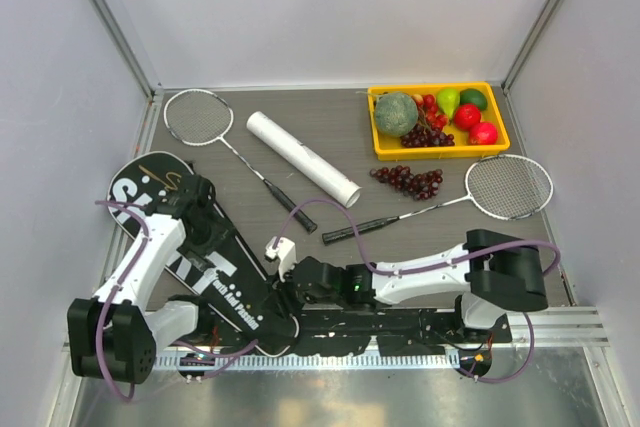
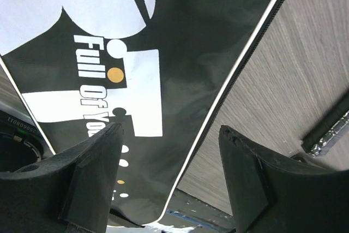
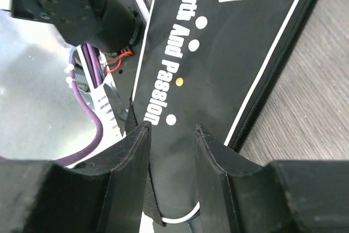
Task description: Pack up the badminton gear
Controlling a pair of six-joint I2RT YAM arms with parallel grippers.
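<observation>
The black racket-shaped bag [image 1: 150, 172] lies slanted at the near left, its white lettering up. My left gripper [image 1: 213, 244] hovers over its middle; in the left wrist view the gripper [image 2: 172, 135] is open, with the bag [image 2: 191, 53] and its white-piped zipper edge below the gap. My right gripper [image 1: 287, 292] is at the bag's narrow near end, and its fingers [image 3: 172, 126] stand apart above the bag [image 3: 229, 53]. One racket [image 1: 198, 117] lies at the back left, a second racket [image 1: 508, 187] at the right, and the white tube [image 1: 302, 157] between them. No shuttlecock shows.
A yellow tray [image 1: 388, 149] of fruit stands at the back right, with a dark red grape bunch [image 1: 410, 179] just in front of it. The left arm's base and purple cables [image 3: 90, 135] sit close to the bag's near end, by the metal front rail [image 1: 560, 322].
</observation>
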